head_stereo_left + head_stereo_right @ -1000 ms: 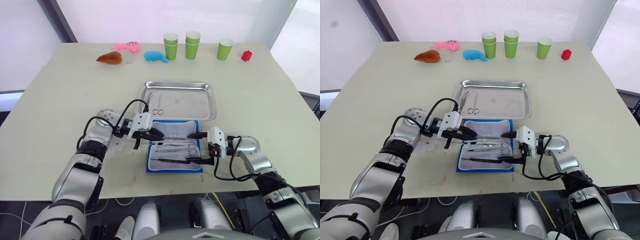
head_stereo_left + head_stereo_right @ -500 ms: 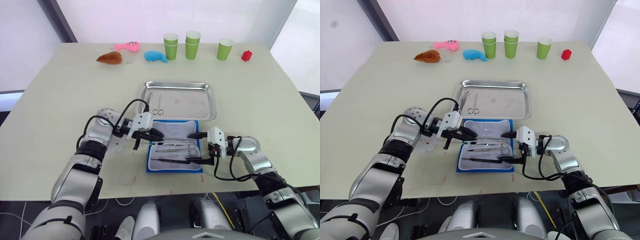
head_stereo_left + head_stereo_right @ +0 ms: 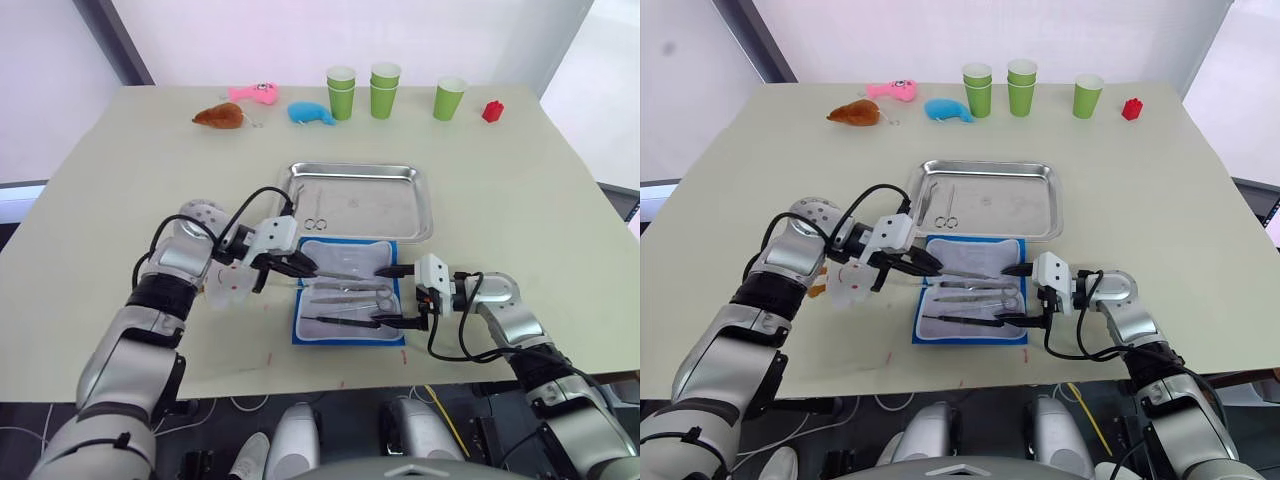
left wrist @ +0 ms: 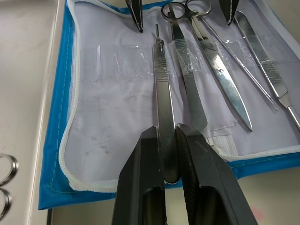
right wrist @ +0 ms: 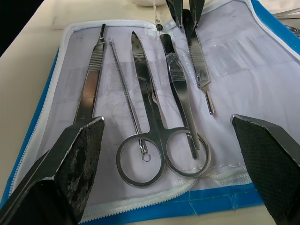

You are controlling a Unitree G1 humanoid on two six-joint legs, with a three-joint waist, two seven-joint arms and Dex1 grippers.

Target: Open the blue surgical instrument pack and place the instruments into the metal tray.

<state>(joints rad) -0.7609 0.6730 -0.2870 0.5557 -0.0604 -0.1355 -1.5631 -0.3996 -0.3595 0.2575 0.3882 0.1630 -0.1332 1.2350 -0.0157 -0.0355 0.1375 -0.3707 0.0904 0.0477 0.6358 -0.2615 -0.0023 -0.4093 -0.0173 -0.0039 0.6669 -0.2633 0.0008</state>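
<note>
Over open pack (image 3: 349, 291), left pincer (image 4: 169, 140) clamping flat steel instrument (image 4: 163, 98), right pincer (image 5: 168, 140) spread wide, no legible print.

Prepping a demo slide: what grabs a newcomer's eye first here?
The open blue surgical instrument pack at the table's near edge, silver instruments in its white lining. The left gripper pinches a thin scalpel handle; the right gripper spreads wide over the pack. Behind lies the metal tray, scissors already inside.

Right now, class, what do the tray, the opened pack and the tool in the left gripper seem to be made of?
The metal tray: likely polished steel, shiny and reflective.
The blue surgical instrument pack: apparently fabric, stitched edge, whitish lining, clear plastic-looking pockets.
The slim instrument pinched in the left gripper: silver metal, probably steel, smooth with glints.
</note>
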